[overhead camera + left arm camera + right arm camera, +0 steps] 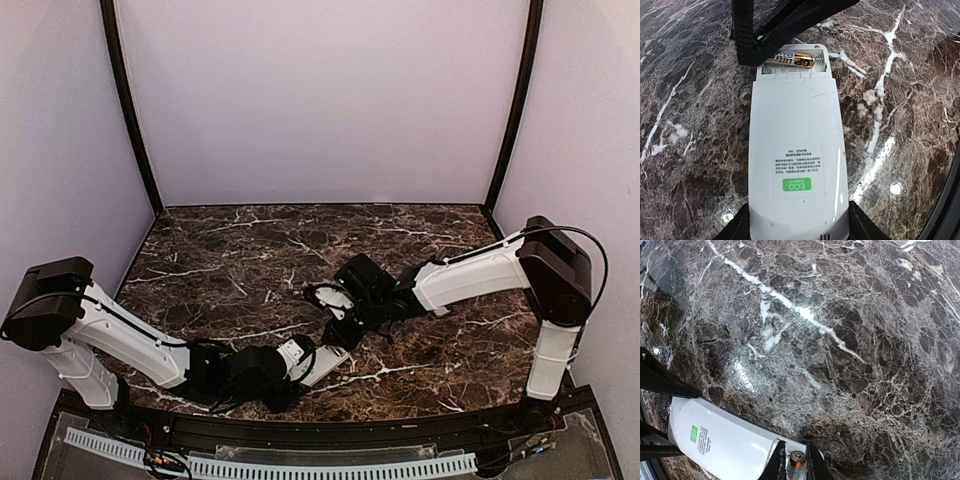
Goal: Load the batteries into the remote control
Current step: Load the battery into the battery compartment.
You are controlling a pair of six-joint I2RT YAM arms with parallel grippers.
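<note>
On a dark brown, white-veined marble worktop, the left tool is grasping the near end of a flat white rectangular plastic remote control, turned back side up. The right tool is clenching a slim gold-and-black cylindrical battery that is lying crosswise in the open compartment at the handset's far end.

The step in hand appears to be seating this cell. Doing it well likely means pushing one end against its contact, lowering the other end until the cell is lying flat, and letting go only then, with the left tool bracing the handset level.

The left wrist view is showing the battery along its length, the open bay and a green label on the casing. The right wrist view is giving only the battery's round end face between two dark fingers. The overhead view is showing both arms meeting near the worktop's front edge, but is hiding the battery. No second battery is showing in any view.
</note>
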